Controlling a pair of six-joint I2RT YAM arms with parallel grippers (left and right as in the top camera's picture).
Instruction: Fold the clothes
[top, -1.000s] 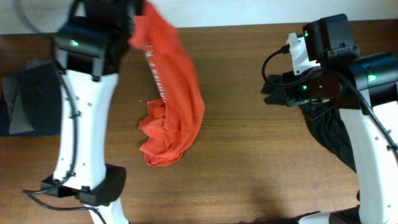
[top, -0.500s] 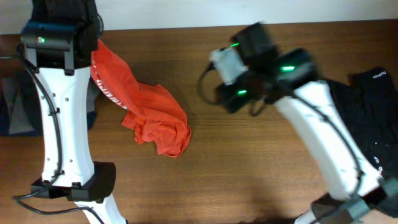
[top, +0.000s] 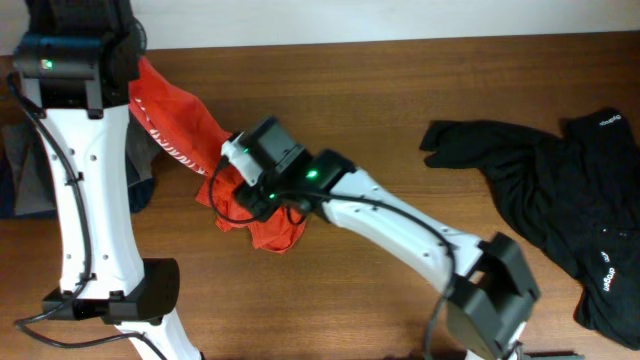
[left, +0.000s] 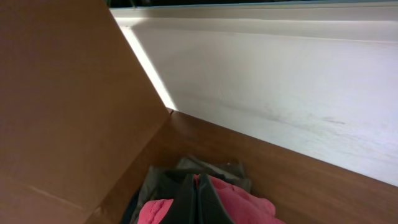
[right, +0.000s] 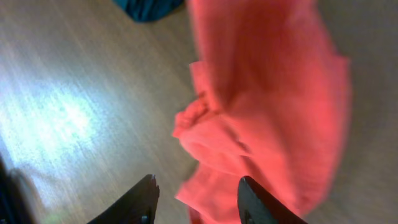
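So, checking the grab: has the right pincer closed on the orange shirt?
No, the right pincer stands open, the orange shirt bunched loose ahead of it.

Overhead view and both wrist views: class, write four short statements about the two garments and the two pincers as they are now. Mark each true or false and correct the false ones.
1. The left pincer is shut on the orange-red T-shirt. True.
2. The black shirt lies under the right arm. False: it lies apart at the right side of the table, and neither arm touches it.
3. The right pincer is open over the bunched lower end of the orange-red T-shirt. True.
4. The orange-red T-shirt lies spread flat on the table. False: it is crumpled, with one end held in the left pincer and the rest bunched up.
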